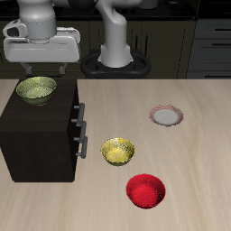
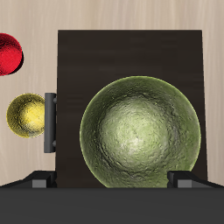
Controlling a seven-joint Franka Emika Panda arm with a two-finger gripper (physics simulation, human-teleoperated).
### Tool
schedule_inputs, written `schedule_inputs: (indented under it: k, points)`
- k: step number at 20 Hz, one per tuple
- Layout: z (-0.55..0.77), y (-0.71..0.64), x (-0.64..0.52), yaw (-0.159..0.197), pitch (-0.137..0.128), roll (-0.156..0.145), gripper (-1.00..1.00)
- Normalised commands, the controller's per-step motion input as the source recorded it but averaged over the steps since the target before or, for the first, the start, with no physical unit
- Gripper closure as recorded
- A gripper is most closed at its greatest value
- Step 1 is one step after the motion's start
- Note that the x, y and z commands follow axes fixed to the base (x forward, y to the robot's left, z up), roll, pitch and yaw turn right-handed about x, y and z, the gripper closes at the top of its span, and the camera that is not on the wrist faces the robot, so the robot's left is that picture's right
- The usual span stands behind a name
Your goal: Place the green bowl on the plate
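Note:
The green bowl sits upright on top of a dark cabinet, near its back edge. My gripper hangs just above the bowl and is open. Its two fingers stand wide apart, one to each side of the bowl's rim, and nothing is held between them. The plate, pale with a pinkish rim, lies flat on the wooden table well away from the cabinet. The wrist view does not show it.
A yellow bowl stands on the table just beside the cabinet's handled front. A red bowl sits nearer the table's front edge. The robot's base stands at the back.

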Motion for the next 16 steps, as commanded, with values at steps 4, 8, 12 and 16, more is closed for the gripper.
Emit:
schedule_inputs:
  k: [4,8,12,16]
  points:
    - [-0.15,0.05,0.04,-0.011,0.019,0.000,-1.00]
    - [-0.17,0.02,0.03,-0.001,0.016,0.002,-1.00]
    - [-0.21,0.01,0.06,-0.007,0.028,-0.006,-1.00]
    - [-0.26,0.21,0.01,0.009,0.037,0.034,-1.00]
